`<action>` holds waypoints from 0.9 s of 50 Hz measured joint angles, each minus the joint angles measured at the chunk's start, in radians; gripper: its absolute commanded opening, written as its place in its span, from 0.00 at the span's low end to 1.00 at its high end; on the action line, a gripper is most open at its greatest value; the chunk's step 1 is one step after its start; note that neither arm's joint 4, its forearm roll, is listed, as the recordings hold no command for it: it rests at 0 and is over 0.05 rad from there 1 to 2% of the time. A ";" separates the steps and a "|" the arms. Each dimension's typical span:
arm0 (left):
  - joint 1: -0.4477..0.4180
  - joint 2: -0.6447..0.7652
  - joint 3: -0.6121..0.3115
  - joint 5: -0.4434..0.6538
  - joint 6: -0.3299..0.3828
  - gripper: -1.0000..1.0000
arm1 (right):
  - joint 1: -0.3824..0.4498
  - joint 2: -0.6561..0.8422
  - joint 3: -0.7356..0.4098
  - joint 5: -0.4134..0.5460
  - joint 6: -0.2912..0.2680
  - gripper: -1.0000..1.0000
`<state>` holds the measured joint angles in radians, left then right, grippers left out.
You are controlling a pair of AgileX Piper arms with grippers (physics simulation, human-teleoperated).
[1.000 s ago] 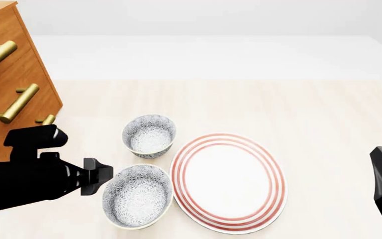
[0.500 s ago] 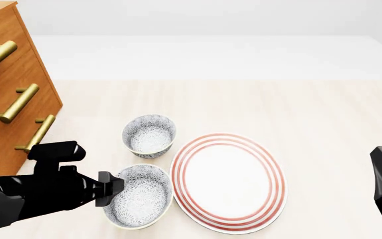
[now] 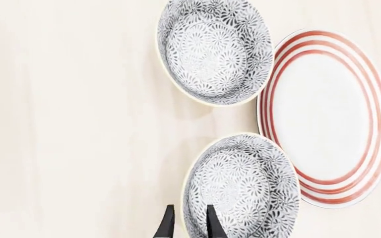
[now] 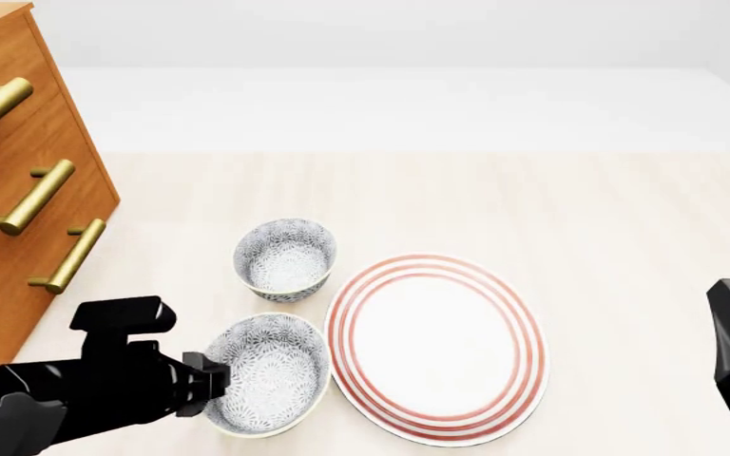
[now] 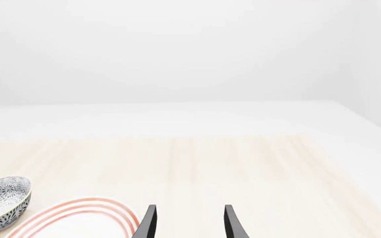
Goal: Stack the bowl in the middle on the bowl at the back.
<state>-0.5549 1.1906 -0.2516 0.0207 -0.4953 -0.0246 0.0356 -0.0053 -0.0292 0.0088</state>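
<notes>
The bowl in the middle (image 4: 265, 373) sits upright on the table (image 4: 593, 209), its left rim caught between the narrowly set jaws of the left gripper (image 3: 187, 224); the left wrist view shows one finger (image 3: 166, 224) outside the rim and the other over the patterned inside, though whether both press the wall cannot be told. Just beyond those jaws, along the line of reach, stands the bowl at the back (image 4: 285, 257), close to the held bowl but apart from it. The large red-ringed plate (image 4: 437, 345) lies just beside both bowls, on the side away from the left gripper's outer finger. The right gripper (image 5: 187, 222) hangs well apart from the bowls with its jaws parted and nothing between them, the plate some way off to its left. A wooden drawer chest (image 4: 23, 180) with brass handles stands behind the left arm.
</notes>
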 measured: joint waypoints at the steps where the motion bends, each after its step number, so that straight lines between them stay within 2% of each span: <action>1: 0.000 0.002 0.002 -0.003 -0.001 0.00 | 0.000 0.000 0.000 0.000 0.000 1.00; 21: 0.010 -0.008 0.009 -0.016 0.003 0.00 | 0.001 -0.005 -0.001 0.005 -0.001 1.00; 45: 0.040 -0.244 -0.059 0.260 0.029 0.00 | 0.004 -0.012 -0.002 0.009 -0.006 1.00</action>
<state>-0.5146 0.9468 -0.3106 0.2809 -0.4664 -0.0210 0.0238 -0.0071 -0.0198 0.0031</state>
